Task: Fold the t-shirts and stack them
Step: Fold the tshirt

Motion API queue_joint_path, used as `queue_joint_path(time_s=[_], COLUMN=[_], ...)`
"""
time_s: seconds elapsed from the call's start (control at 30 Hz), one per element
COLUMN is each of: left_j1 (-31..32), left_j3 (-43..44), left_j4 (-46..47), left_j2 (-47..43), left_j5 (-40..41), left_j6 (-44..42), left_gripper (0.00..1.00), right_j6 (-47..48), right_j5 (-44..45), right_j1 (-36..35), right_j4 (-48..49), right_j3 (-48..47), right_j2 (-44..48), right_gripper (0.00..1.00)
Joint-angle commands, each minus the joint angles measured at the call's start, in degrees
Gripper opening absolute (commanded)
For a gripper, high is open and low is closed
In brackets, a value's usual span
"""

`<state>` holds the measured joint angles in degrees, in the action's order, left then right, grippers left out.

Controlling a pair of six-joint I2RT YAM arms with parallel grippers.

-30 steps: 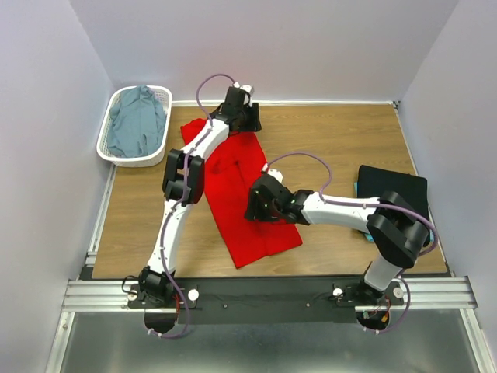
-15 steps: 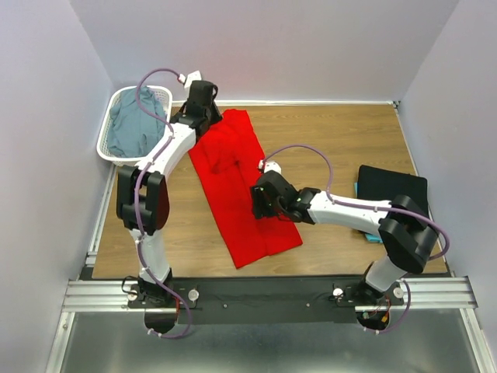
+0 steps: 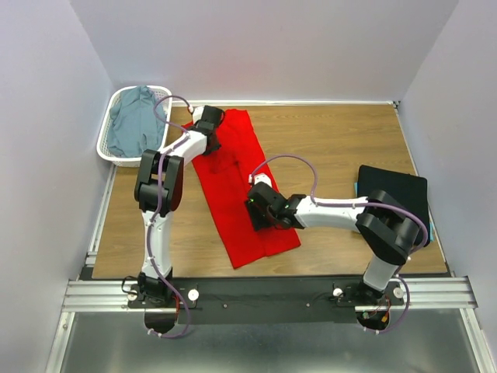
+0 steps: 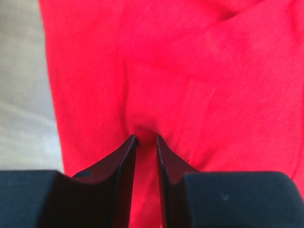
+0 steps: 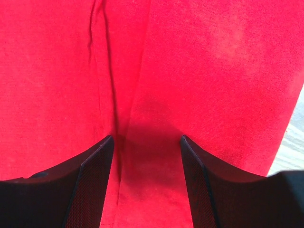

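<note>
Left gripper [image 4: 145,138] jaws nearly closed, pinching a small pucker of the red t-shirt [image 4: 199,85]; right gripper [image 5: 146,140] jaws spread wide, tips on the same shirt, gripping nothing. The shirt lies as a long strip on the worktop [image 3: 334,140], far end near the basket [image 3: 105,151] holding the grey-blue t-shirt [image 3: 133,128]; black t-shirt [image 3: 396,190] sits folded at right. Cloth looks light and limp and likely sags and drags; best pinched at an edge through both layers. Versus half a second ago: left elbow has swung in, its gripper sits lower on the strip's far-left edge, and the right gripper has slid slightly nearer
</note>
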<state>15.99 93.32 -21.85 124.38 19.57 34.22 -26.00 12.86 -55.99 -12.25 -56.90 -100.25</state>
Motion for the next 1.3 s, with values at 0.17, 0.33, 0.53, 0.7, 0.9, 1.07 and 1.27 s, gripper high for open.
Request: queue_joint_path(time_s=[0.17,0.33,0.53,0.7,0.9,1.07,1.27], left_j1=[2.9,5.1,6.07,3.8,0.72,-0.87,-1.4], left_j3=[10.29,16.18,17.68,19.45,7.7,-16.88,-33.7], left_j4=[-2.93,-4.34,-1.72,-0.13,3.55,12.52,15.69], left_j2=[8.16,11.24,8.43,1.94,-12.53,-29.24,-43.31], left_j5=[-3.04,-7.97,-13.24,-18.15,-17.64,-17.99,-26.07], left_j6=[-8.11,-11.28,-12.42,-11.2,-4.36,0.49,0.77], left_gripper=[0.31,0.32,0.41,0.49,0.49,0.47,0.43], right_j6=[-13.02,-18.02,-18.3,-15.85,-10.49,-6.79,-4.41], right_j5=[-0.82,-2.05,5.67,7.0,5.52,1.75,-2.31], right_j1=[-6.32,-10.81,-9.41,0.4,13.33,18.8,21.36], right_j4=[-0.76,-1.37,-3.83,-5.15,-4.8,-4.27,-4.36], right_j3=[5.22,4.78,4.44,1.55,-9.94,-27.88,-52.76], right_j2=[0.05,-0.3,5.83,13.92,9.14,-6.34,-29.19], right_gripper=[0.65,0.65,0.68,0.69,0.68,0.66,0.61])
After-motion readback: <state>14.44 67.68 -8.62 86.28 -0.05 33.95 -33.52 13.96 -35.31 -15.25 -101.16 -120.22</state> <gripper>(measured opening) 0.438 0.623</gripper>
